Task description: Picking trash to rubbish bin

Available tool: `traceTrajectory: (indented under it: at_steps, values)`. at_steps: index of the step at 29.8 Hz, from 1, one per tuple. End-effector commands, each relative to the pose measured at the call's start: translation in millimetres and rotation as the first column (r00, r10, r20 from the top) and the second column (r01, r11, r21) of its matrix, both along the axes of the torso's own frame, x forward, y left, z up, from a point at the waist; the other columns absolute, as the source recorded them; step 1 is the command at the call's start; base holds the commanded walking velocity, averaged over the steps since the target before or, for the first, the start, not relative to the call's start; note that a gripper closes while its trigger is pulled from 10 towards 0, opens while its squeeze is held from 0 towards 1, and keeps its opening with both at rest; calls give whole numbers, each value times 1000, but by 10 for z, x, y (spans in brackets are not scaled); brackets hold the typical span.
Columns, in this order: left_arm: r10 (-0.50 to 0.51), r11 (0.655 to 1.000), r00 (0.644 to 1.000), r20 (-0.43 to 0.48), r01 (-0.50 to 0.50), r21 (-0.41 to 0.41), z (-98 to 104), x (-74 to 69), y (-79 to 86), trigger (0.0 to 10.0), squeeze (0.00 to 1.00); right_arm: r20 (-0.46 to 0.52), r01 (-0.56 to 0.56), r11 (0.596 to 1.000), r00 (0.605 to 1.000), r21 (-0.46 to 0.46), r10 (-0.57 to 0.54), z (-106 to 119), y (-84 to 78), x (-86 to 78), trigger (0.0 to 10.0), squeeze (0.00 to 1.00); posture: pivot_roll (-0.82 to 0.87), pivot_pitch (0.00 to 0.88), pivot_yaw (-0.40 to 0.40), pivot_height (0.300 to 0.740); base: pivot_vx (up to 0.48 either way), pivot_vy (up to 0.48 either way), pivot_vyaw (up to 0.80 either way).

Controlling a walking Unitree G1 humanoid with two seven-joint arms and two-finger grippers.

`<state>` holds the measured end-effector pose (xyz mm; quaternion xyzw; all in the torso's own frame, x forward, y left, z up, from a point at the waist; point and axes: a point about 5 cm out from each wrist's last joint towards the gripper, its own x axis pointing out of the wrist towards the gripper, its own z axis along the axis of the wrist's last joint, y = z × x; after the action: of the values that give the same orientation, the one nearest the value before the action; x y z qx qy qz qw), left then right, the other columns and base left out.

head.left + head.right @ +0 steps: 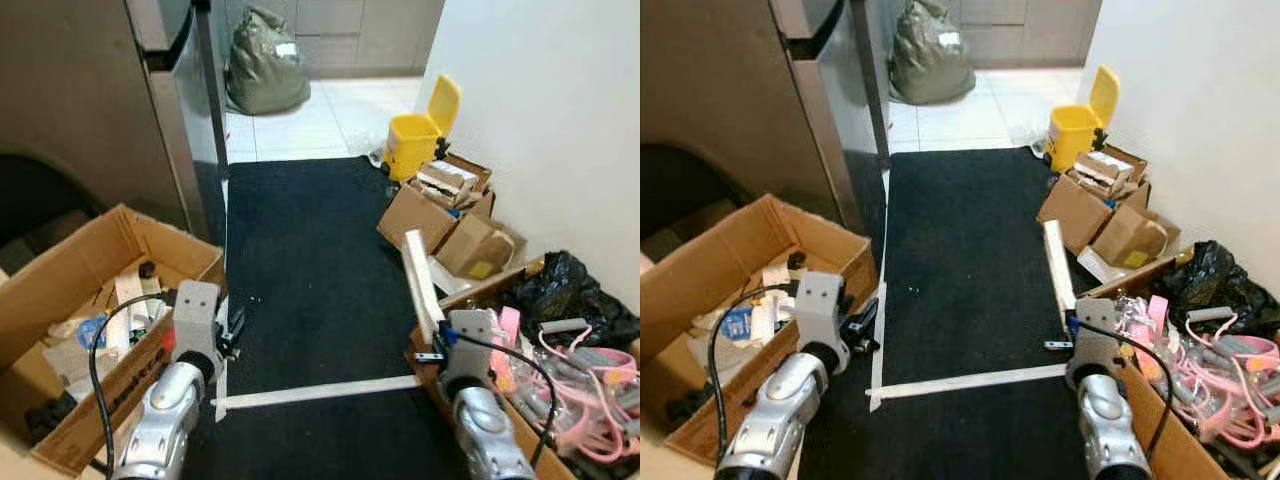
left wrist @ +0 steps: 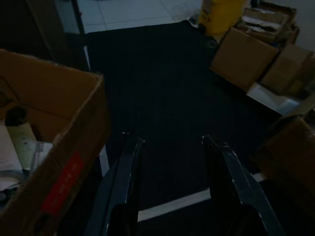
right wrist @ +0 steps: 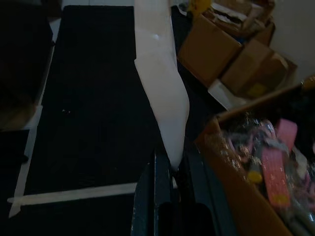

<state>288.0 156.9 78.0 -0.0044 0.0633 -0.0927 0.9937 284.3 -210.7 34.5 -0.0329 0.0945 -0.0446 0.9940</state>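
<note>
A yellow rubbish bin [image 1: 420, 138] with its lid up stands by the white wall at the far end of the black mat [image 1: 310, 260]. My right gripper [image 3: 170, 164] is shut on the lower end of a long white strip of trash [image 3: 160, 73]. The strip [image 1: 420, 285] points forward over the mat's right edge, well short of the bin. Low on the left, my left gripper [image 2: 172, 147] is open with nothing between its fingers, held over the mat beside a cardboard box [image 1: 60, 300].
The left box holds papers and odds. Brown cartons [image 1: 450, 215] lie between me and the bin. A box of pink items [image 1: 575, 370] and a black bag [image 1: 565, 290] sit at right. A steel cabinet [image 1: 170, 100] stands left, a grey sack [image 1: 265, 65] far back, and white tape [image 1: 320, 390] crosses the mat.
</note>
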Motion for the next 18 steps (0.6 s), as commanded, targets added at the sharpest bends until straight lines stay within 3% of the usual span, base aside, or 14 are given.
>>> traceTrajectory:
  at_steps: [1,18]
  values:
    - [-1,1000,1000,-19,1,-1,-52,-33,2,10000,0,-15,3,1000,1000,-9,-3,-26,-30,-20,10000,0,-26,94,0,740,289,0,669]
    - [-1,1000,1000,-22,1,4,-60,-60,7,10000,0,-21,-1,1000,1000,-7,1,-45,-24,-41,10000,0,-24,106,-1,740,288,0,667]
